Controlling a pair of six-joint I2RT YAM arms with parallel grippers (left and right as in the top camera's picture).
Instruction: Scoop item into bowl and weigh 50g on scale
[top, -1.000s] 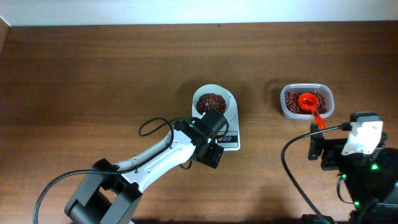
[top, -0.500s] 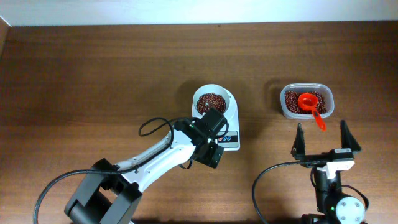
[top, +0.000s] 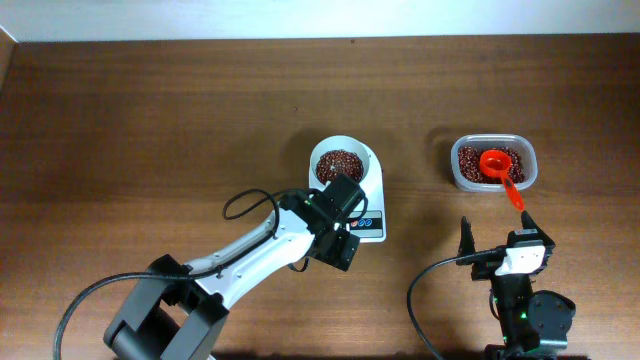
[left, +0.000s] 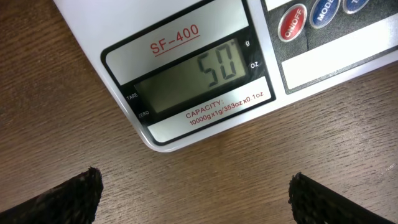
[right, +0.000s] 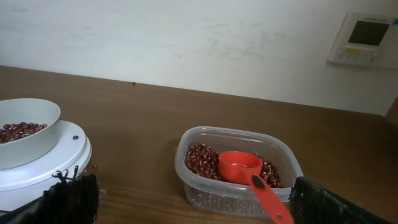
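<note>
The white bowl (top: 343, 163) holds red-brown beans (top: 339, 164) and stands on the white scale (top: 372, 205). In the left wrist view the scale's display (left: 193, 78) reads 50 g. My left gripper (top: 344, 204) (left: 194, 193) is open and empty, hovering over the scale's front edge. My right gripper (top: 496, 243) (right: 193, 196) is open and empty, low near the table's front, in front of the clear tub. The bowl with beans also shows in the right wrist view (right: 25, 132).
A clear plastic tub (top: 493, 163) (right: 236, 171) of beans sits at the right with a red scoop (top: 499, 170) (right: 249, 174) resting in it, handle over the rim. A stray bean (right: 94, 166) lies beside the scale. A wall stands behind the table.
The right arm has pulled back toward the table's front and folded down, leaving the scoop in the tub. The left arm has not moved.
</note>
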